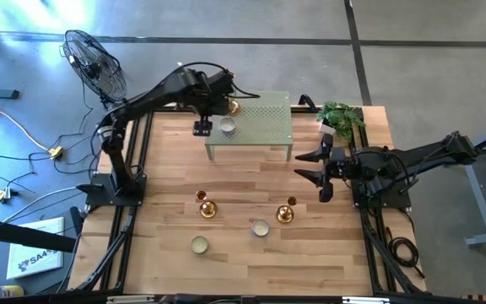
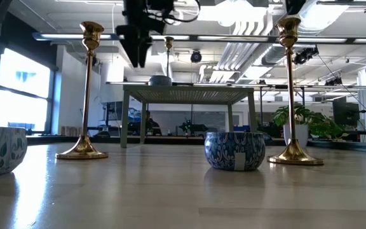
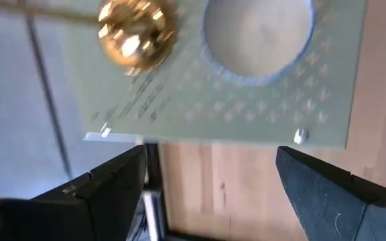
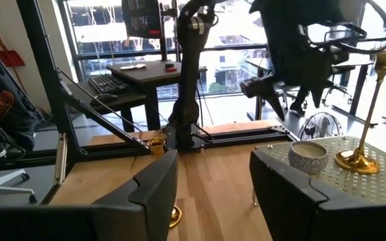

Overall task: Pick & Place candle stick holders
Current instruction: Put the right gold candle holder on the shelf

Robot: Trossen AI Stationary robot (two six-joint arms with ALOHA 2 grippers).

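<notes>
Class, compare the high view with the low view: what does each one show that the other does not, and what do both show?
Only the high view shows the black floor fan, the yellow cable on the floor, and the right arm's open pincer beside the pale green perforated metal stand.

Only the low view shows the room's ceiling lights and windows.

Both show the stand, two shiny gold candlesticks on the table, one on the stand, the leafy green plant, and the left pincer.
</notes>
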